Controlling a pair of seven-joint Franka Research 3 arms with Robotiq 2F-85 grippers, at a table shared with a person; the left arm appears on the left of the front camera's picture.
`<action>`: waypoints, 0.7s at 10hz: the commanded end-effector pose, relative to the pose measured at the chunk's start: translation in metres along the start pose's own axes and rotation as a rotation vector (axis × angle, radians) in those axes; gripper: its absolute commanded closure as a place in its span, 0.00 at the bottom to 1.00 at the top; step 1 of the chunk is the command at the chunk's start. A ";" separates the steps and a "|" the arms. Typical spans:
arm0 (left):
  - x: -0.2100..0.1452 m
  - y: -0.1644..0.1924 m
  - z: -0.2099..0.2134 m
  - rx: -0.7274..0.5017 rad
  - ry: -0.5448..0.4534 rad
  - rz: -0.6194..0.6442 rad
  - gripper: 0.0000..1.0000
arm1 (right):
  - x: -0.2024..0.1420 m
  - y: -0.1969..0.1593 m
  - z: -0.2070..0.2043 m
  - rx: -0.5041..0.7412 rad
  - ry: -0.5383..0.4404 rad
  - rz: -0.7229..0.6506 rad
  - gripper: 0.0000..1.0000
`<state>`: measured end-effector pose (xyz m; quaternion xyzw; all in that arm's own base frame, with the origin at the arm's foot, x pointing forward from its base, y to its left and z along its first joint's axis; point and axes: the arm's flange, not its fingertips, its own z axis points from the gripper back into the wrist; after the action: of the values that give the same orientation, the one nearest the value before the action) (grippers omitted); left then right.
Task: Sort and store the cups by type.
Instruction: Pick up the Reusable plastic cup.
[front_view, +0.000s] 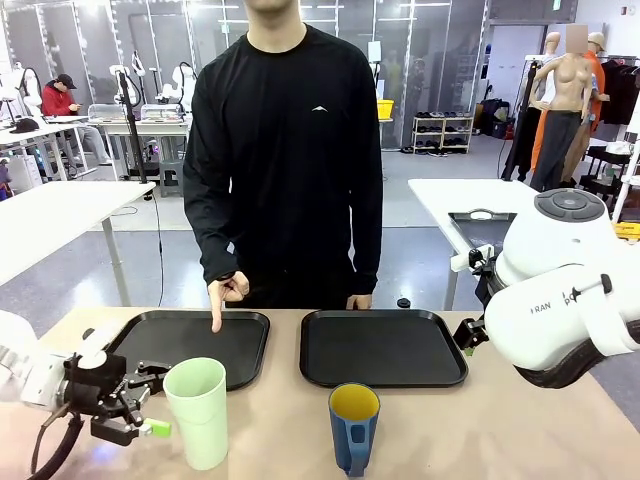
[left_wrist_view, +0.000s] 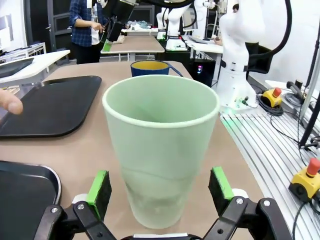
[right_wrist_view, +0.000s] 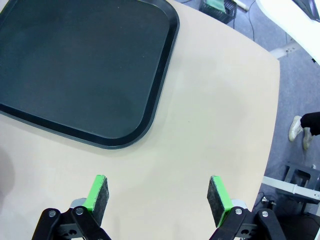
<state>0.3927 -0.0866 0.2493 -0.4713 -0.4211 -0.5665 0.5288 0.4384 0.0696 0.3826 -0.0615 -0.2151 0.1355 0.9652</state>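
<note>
The pale mint-green tumbler stands upright near the table's front edge. My left gripper is beside it on its left, low over the table. In the left wrist view the tumbler stands between the green pads of my open left gripper, with a gap on each side. The dark blue mug with yellow inside stands to the tumbler's right, and shows behind it as the mug. My right gripper hangs open over bare table, holding nothing.
Two black trays lie side by side, the left tray and the right tray. The person stands at the far side, one hand pointing a finger down at the left tray. The right tray's corner lies ahead of my right gripper.
</note>
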 end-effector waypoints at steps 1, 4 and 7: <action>-0.007 0.011 -0.011 0.027 -0.018 -0.038 0.00 | 0.000 -0.001 -0.001 0.001 -0.001 -0.003 0.00; -0.006 0.012 -0.027 -0.022 -0.024 -0.034 0.00 | 0.000 -0.001 -0.001 0.001 -0.001 -0.003 0.00; -0.006 0.010 -0.042 -0.075 -0.045 -0.008 0.00 | 0.000 -0.001 -0.001 0.001 -0.001 -0.003 0.00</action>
<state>0.3940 -0.1220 0.2377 -0.4966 -0.4031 -0.5732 0.5122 0.4384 0.0696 0.3826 -0.0615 -0.2151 0.1355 0.9652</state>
